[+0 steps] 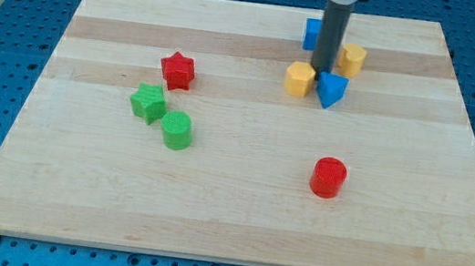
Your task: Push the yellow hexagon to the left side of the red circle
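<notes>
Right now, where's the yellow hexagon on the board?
The yellow hexagon sits in the view's upper right part, just left of my tip and the blue block, well above the red circle.

The dark rod is held nearly upright near the view's top, right of centre. Its upper end is cut off by the frame's top edge, where a pale collar is glimpsed. My tip (322, 72) is planted low on the surface.
</notes>
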Controlling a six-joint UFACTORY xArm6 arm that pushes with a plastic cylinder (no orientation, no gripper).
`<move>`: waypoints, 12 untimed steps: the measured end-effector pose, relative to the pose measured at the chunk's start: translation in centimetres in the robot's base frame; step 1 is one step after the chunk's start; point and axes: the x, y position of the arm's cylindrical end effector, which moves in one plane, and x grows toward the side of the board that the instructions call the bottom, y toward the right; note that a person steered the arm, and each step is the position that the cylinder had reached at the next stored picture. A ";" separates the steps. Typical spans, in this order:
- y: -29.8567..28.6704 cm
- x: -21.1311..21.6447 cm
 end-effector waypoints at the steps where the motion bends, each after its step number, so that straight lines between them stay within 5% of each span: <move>1: -3.8 -1.0; 4: -6.5 5.6; 6: -9.3 6.4; 8: -6.3 10.6; 12: -3.2 12.0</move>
